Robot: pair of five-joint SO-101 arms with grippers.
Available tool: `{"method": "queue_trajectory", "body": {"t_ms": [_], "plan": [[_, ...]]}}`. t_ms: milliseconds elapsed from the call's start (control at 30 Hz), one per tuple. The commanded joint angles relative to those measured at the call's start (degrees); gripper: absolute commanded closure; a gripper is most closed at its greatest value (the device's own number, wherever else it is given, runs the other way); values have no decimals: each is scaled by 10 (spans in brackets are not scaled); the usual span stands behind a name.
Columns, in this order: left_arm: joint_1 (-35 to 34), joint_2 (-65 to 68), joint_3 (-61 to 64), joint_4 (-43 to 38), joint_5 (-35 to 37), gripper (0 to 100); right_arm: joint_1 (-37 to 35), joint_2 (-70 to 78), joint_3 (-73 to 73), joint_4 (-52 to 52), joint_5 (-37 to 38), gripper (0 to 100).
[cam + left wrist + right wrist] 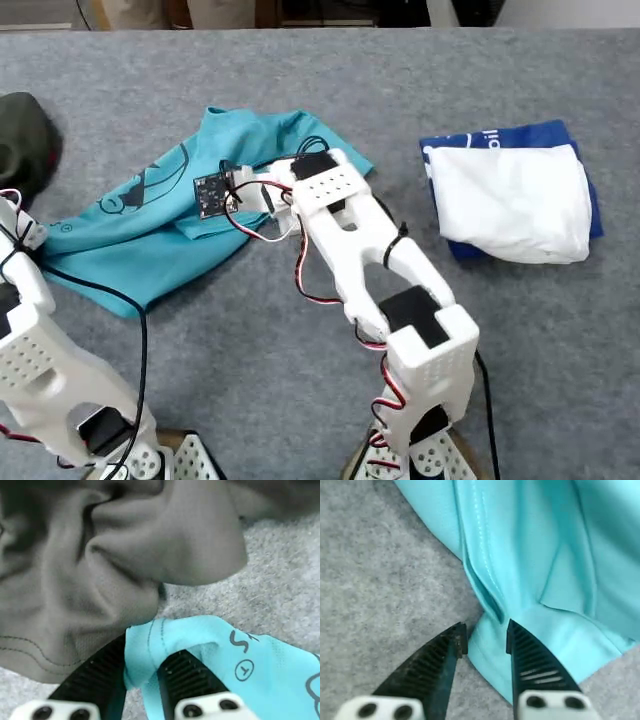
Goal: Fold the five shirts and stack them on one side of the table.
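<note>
Your left tool [142, 675] clamps the teal shirt [150, 215] at its left edge, beside the dark shirt [75, 570]. Your right tool [485, 635] hangs slightly parted over another hem. It lies left-centre on the table [300, 60].

teal shirt [150, 225], white shirt [510, 200], blue shirt [545, 132], grey table [250, 360]

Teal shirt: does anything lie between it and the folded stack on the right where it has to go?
Only the right arm, whose own body crosses the table between the teal shirt and the white-on-blue stack in the high view. No other thing lies on that stretch.
</note>
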Motion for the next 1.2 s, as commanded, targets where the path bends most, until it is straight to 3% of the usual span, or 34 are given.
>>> {"method": "queue_trajectory", "body": {"t_ms": [0, 367, 667, 1167], "plan": [[-2, 1, -16, 1, 4, 982, -6, -36, -22, 9, -6, 864], [-2, 1, -17, 1, 4, 982, -18, -35, 18, 6, -6, 864], [-2, 1, -17, 1, 4, 982, -24, -35, 77, -88, -6, 864], [-2, 1, -17, 1, 4, 982, -6, 7, 73, -139, -6, 864]]}}
